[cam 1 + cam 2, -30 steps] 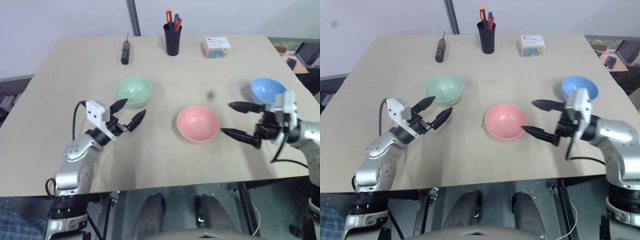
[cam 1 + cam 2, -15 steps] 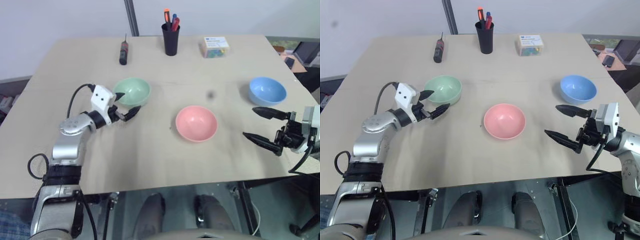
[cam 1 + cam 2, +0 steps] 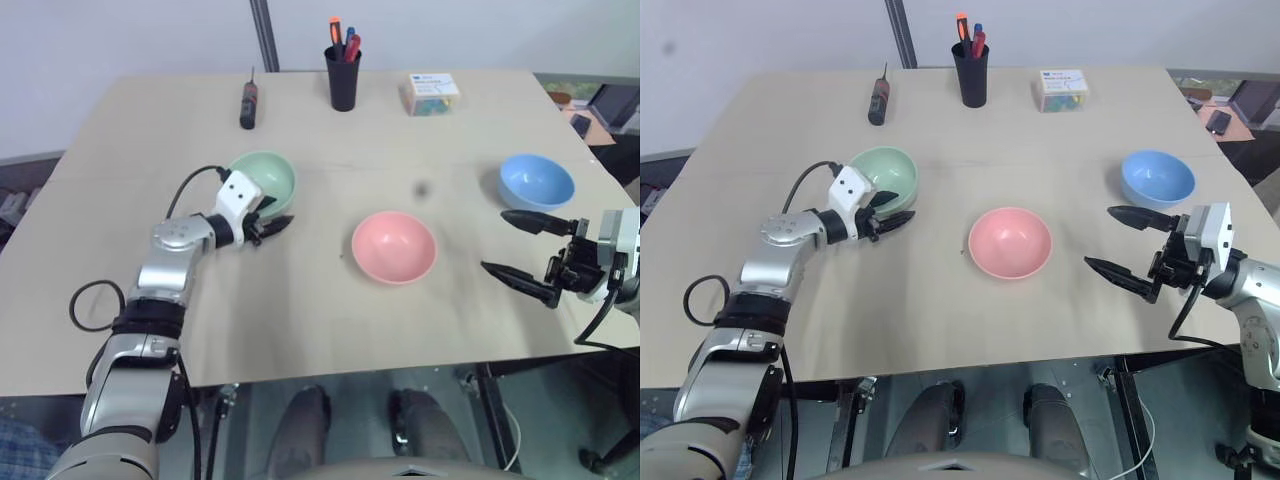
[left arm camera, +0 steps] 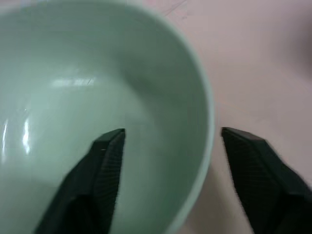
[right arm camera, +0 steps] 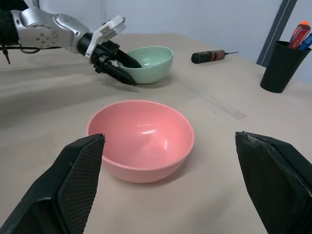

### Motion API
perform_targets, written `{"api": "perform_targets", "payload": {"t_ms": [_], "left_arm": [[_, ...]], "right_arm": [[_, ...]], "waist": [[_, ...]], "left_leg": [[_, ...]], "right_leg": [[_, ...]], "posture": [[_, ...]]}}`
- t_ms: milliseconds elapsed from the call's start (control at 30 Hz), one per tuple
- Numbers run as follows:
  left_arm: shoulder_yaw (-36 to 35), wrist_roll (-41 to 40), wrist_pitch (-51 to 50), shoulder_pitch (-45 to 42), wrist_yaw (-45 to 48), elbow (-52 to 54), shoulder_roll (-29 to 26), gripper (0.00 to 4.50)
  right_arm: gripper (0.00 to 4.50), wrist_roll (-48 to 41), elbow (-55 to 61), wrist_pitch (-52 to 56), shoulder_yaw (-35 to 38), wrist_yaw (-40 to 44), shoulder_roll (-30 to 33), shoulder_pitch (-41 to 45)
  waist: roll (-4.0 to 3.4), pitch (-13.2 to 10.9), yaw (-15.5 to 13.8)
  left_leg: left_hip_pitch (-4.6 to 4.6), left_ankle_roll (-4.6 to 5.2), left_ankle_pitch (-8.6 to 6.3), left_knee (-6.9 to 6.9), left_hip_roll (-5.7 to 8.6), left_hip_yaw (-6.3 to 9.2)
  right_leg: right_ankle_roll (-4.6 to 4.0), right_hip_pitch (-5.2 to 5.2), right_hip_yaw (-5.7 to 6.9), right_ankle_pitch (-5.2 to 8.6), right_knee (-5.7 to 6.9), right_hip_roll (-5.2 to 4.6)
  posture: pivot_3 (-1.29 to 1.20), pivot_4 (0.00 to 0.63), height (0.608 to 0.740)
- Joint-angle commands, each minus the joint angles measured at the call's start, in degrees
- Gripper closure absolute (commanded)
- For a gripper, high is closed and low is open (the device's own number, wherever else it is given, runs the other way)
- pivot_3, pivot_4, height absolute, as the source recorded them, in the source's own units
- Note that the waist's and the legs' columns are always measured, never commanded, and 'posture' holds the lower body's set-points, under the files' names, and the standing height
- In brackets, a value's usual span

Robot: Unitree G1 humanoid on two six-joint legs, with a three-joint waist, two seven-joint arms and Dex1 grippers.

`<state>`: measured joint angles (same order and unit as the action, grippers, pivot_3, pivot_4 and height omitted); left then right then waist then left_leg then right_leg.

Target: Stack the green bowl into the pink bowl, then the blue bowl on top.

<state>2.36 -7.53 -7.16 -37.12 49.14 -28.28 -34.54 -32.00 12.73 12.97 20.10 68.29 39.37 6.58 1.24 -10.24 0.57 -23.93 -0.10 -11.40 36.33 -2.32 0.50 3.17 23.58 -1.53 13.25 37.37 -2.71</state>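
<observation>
Tabletop (image 3: 300, 290): left pincer (image 3: 271, 214) astride green bowl (image 3: 270, 176) rim.

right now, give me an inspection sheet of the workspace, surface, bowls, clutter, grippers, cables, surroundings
surface: beige table, with a small dark mark.
job's things: green bowl, pink bowl and blue bowl each stand apart; nothing stacked.
clutter: screwdriver, black pen cup and small box along the far edge.
grippers: left gripper straddles the green bowl's rim, one finger inside, one outside, not visibly clamped; right gripper open, holding nothing, between the pink and blue bowls.
cables: black cable looped at the left arm, another at the right wrist.
surroundings: grey pole and pale wall behind the table.
</observation>
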Motion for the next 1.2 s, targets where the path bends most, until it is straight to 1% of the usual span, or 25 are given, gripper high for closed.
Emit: {"api": "perform_targets", "payload": {"t_ms": [33, 67, 100, 167, 200, 333, 500, 633, 733, 867, 933, 1033, 1200], "left_arm": [[0.19, 0.94, 2.6, -2.66, 1.72, -2.19, 0.01, 2.91], [0.26, 1.22, 2.99, -3.12, 1.88, -2.72, 0.08, 3.29], [0.4, 1.39, 3.11, -3.51, 2.24, -3.15, 0.1, 3.52], [0.73, 1.86, 3.61, -4.06, 3.0, -3.83, 0.04, 4.18], [0.79, 2.05, 3.87, -4.23, 3.24, -4.04, 0.05, 4.4], [1.09, 2.35, 3.69, -4.75, 4.78, -3.75, 0.04, 4.4], [1.48, 1.14, 2.7, -7.13, 8.45, -0.94, 0.43, 4.4], [3.36, -0.84, 3.1, -9.47, 14.41, 6.28, 1.3, 4.4], [6.22, -4.39, -2.23, -7.57, 19.46, 18.13, 1.91, 4.4], [9.48, -9.62, -5.78, -4.16, 26.8, 30.4, 0.94, 4.4], [10.6, -11.82, -8.18, -3.12, 28.89, 34.88, 0.34, 4.4], [11.88, -12.86, -10.42, -2.38, 30.53, 38.05, -0.7, 4.4], [11.93, -12.01, -8.26, -1.58, 30.83, 37.71, -0.9, 4.4]], "right_arm": [[0.0, -1.39, 1.81, -0.9, 0.38, -0.44, 1.23, 0.6], [0.0, -1.56, 1.99, -0.72, 0.3, -0.63, 1.26, 0.64], [0.0, -1.69, 2.15, -0.6, 0.22, -0.75, 1.29, 0.67], [0.0, -1.89, 2.33, -0.51, 0.06, -0.94, 1.32, 0.77], [0.0, -1.95, 2.32, -0.53, 0.0, -0.98, 1.37, 0.8], [0.0, -2.18, 1.94, -0.85, -0.17, -1.08, 1.72, 0.91], [0.0, -2.43, 1.76, -1.04, -0.35, -1.2, 2.1, 0.86], [0.0, -2.42, 1.63, -1.14, -0.4, -1.15, 2.35, 0.68], [0.0, -2.03, 2.07, -1.28, -0.65, -0.75, 2.71, -0.8], [0.0, -2.24, 2.57, -1.69, -0.75, -1.08, 2.87, -1.76], [0.0, -2.15, 2.54, -1.78, -0.78, -1.17, 3.09, -1.94], [0.0, -2.15, 2.45, -1.91, -0.71, -1.18, 3.33, -2.1], [0.0, -2.15, 2.32, -2.12, -0.51, -1.24, 3.53, -2.24]], "waist": [[0.0, 0.0, 0.17], [0.0, 0.0, 0.2], [0.0, 0.0, 0.21], [0.0, 0.0, 0.14], [0.0, 0.01, 0.08], [0.0, 0.0, 0.06], [0.0, 0.0, 0.0], [0.03, -0.02, -0.06], [0.03, -0.02, 0.02], [0.01, -0.01, 0.44], [0.0, -0.02, 0.61], [0.01, -0.03, 0.45], [0.01, -0.02, 0.22]], "left_leg": [[0.0, 0.0, 0.0, 0.0, 0.0, 0.0], [0.0, 0.0, 0.0, -0.01, 0.0, 0.01], [0.0, 0.0, 0.0, -0.01, 0.0, 0.01], [0.0, 0.0, 0.0, -0.01, 0.0, 0.02], [0.0, 0.0, 0.0, 0.0, 0.0, 0.02], [0.0, 0.0, 0.0, 0.01, 0.01, 0.01], [0.01, 0.0, 0.0, 0.01, 0.01, 0.02], [-0.03, 0.0, 0.0, 0.04, 0.01, 0.02], [-0.07, 0.0, 0.0, 0.05, 0.01, 0.02], [-0.03, 0.0, 0.0, 0.05, 0.01, 0.0], [0.05, 0.0, 0.0, 0.04, 0.0, -0.03], [0.08, 0.01, 0.0, 0.06, 0.0, 0.0], [0.1, 0.01, 0.01, 0.19, 0.0, -0.02]], "right_leg": [[-0.01, 0.0, 0.0, -0.01, 0.0, 0.0], [-0.01, 0.0, 0.0, -0.01, 0.0, 0.01], [0.0, 0.0, 0.0, -0.01, 0.01, 0.01], [0.0, 0.01, 0.01, -0.01, 0.02, 0.01], [0.01, 0.01, 0.01, 0.0, 0.03, 0.01], [0.05, 0.0, 0.0, 0.02, 0.03, 0.0], [0.05, 0.0, 0.0, 0.02, 0.05, 0.0], [0.05, 0.0, 0.0, 0.01, 0.04, 0.0], [-0.08, 0.01, 0.0, -0.07, 0.02, 0.0], [-0.08, 0.0, -0.05, -0.06, 0.05, 0.0], [-0.09, 0.0, -0.1, -0.05, 0.11, 0.03], [0.08, 0.01, -0.1, 0.07, 0.23, 0.04], [-0.09, -0.01, -0.11, 0.21, 0.26, 0.04]], "posture": [[0.0, 0.15, 0.74], [0.0, 0.15, 0.74], [0.0, 0.15, 0.74], [0.0, 0.15, 0.74], [0.0, 0.15, 0.74], [0.0, 0.15, 0.74], [0.0, 0.15, 0.74], [0.0, 0.15, 0.74], [0.0, 0.15, 0.74], [0.0, 0.15, 0.74], [0.0, 0.15, 0.74], [0.0, 0.15, 0.74], [0.0, 0.15, 0.74]]}}
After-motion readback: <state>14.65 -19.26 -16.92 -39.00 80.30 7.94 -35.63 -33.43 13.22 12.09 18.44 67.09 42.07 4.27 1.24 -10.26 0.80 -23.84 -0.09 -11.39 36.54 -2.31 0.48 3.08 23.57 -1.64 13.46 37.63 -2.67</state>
